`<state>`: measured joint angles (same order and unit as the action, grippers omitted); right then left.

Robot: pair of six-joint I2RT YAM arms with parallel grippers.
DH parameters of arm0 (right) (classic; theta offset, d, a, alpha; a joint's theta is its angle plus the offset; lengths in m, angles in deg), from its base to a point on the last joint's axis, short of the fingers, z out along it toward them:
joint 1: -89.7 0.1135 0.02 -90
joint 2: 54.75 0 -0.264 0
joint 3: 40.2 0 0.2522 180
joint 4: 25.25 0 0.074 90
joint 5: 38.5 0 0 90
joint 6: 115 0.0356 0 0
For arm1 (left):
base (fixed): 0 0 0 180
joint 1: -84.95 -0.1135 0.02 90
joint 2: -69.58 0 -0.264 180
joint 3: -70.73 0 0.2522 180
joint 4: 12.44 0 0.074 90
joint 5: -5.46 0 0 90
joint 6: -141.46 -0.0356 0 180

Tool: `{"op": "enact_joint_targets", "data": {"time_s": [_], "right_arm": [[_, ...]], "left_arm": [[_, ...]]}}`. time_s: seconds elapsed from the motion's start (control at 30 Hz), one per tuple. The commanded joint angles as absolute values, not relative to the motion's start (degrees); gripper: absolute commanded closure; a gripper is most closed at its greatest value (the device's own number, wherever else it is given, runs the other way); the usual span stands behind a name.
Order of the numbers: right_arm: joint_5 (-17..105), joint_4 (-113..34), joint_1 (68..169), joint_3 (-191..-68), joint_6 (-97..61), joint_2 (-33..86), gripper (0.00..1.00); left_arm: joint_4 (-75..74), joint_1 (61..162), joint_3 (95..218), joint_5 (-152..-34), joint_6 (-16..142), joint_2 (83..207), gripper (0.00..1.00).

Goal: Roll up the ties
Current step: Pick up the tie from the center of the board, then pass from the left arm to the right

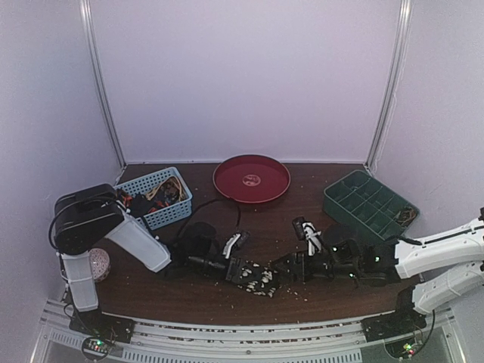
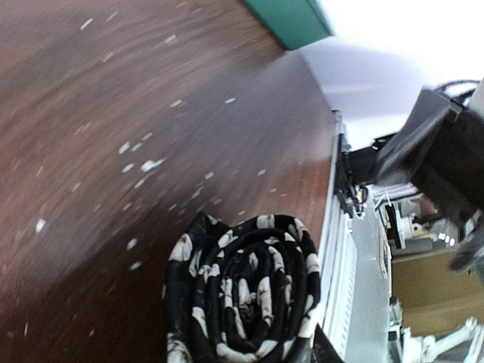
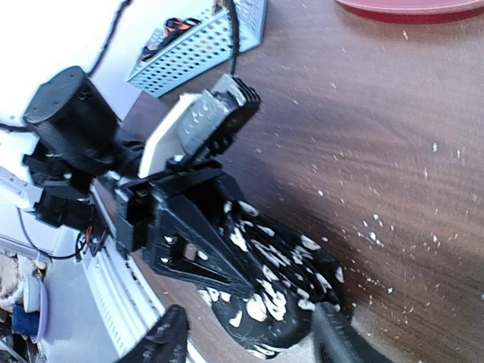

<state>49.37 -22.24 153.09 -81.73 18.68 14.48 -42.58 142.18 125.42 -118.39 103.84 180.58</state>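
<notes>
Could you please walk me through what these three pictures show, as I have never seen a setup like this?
These are two robot arms bolted at the near edge of a brown table, each ending in a two-finger pincer. The wide picture comes from a fixed camera above and behind them; the other two come from small cameras on each wrist.

In the middle lies a rolled tie, dark with pale marks, wound into a coil. The left pincer has its fingers around the roll, as the right wrist view shows. The right pincer is just beside it with its fingers apart, holding nothing.

Further back stand a blue basket with more ties, a red round tray and a green compartment box. Pale crumbs dot the wood.
</notes>
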Motion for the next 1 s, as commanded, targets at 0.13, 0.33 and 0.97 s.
{"op": "enact_joint_targets", "data": {"time_s": [0.13,0.33,0.97], "right_arm": [[42.2,-38.2,153.0,-89.1,3.9,8.7,0.21],[39.0,-40.2,153.0,-90.8,-0.4,5.5,0.00],[27.4,-36.7,155.5,-93.7,-4.6,10.6,0.08]], "left_arm": [[-58.7,143.3,121.2,-123.8,89.2,175.5,0.81],[-59.1,144.5,119.4,-127.0,81.5,171.0,0.83],[-29.9,149.3,126.6,-122.2,59.0,159.2,0.86]]}}
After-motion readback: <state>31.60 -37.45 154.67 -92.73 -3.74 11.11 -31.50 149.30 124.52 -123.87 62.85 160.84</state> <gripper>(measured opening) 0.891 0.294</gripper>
